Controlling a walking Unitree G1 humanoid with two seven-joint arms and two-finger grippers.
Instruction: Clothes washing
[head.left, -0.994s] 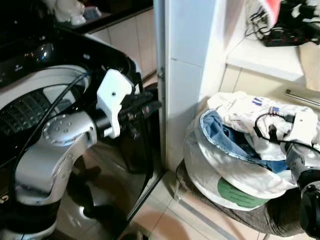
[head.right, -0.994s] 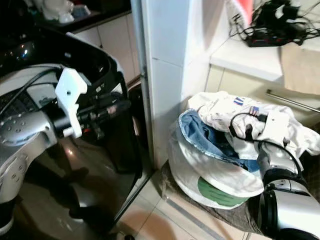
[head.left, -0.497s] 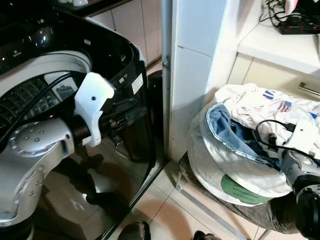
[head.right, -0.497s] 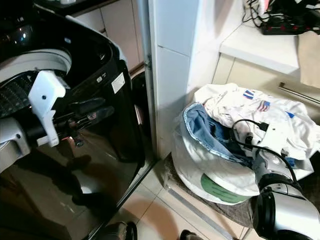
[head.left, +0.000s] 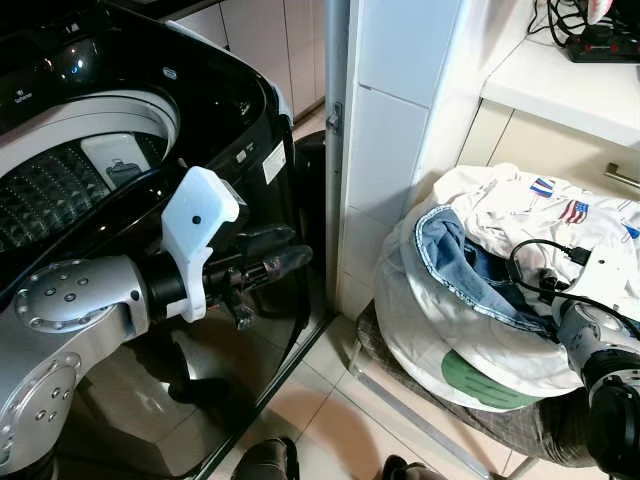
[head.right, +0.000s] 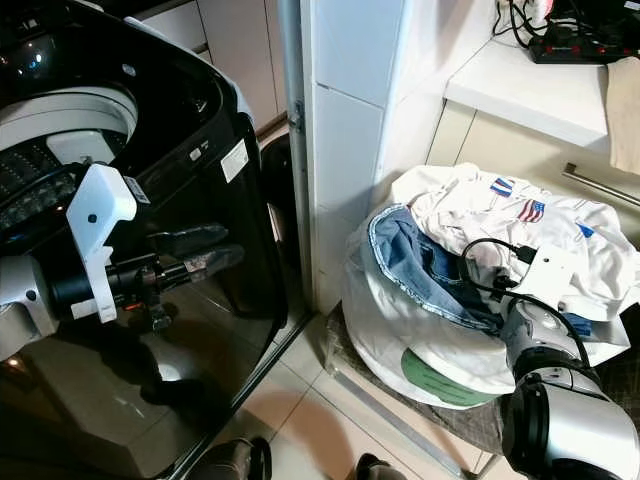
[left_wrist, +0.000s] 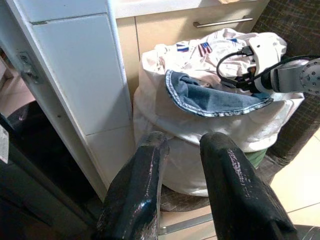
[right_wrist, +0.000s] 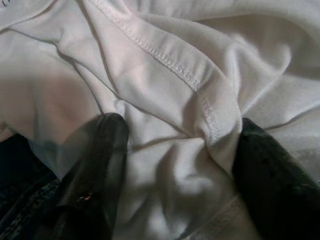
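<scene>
While the washing machine (head.left: 120, 130) stands on my far left with its lid up and its ribbed drum showing dark, with no laundry that I can make out inside, I judge the job barely begun: nothing loaded, everything left to carry across. My left end effector (head.left: 268, 268) hangs in front of the machine's glossy black front panel, pointing toward the tiled pillar (head.left: 390, 150), its two black fingers (left_wrist: 135, 200) slightly apart and holding nothing. Past the pillar, the laundry bag (head.right: 420, 330), a pale sack with a green label, sits on a dark woven stool (head.left: 470, 425), bulging with clothes: a blue denim garment (head.left: 455, 255) folded over the rim and a white shirt (head.right: 500, 215) with small flag patches heaped on top. My right end effector (right_wrist: 175, 165) is down in that heap, its fingers spread wide with white cloth bunched between them, not yet closed on it as far as I can tell. Behind the bag runs a cream cabinet with a metal handle, under a white tabletop (head.left: 560, 85) carrying tangled cables. Underfoot, beige floor tiles (head.left: 330, 420) run between machine and stool.
</scene>
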